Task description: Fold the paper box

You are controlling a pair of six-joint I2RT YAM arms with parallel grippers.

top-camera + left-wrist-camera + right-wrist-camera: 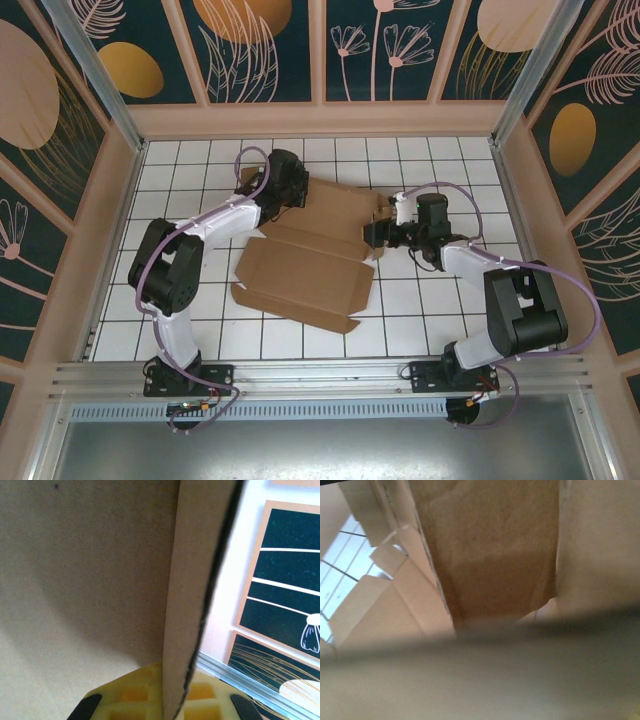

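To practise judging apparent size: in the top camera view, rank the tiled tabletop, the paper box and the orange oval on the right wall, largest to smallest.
1. tiled tabletop
2. paper box
3. orange oval on the right wall, clearly smallest

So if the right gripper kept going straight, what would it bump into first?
The paper box. The right gripper points at the box's raised end flaps, and its wrist camera sees brown cardboard very close in front, so it would probably hit that first.
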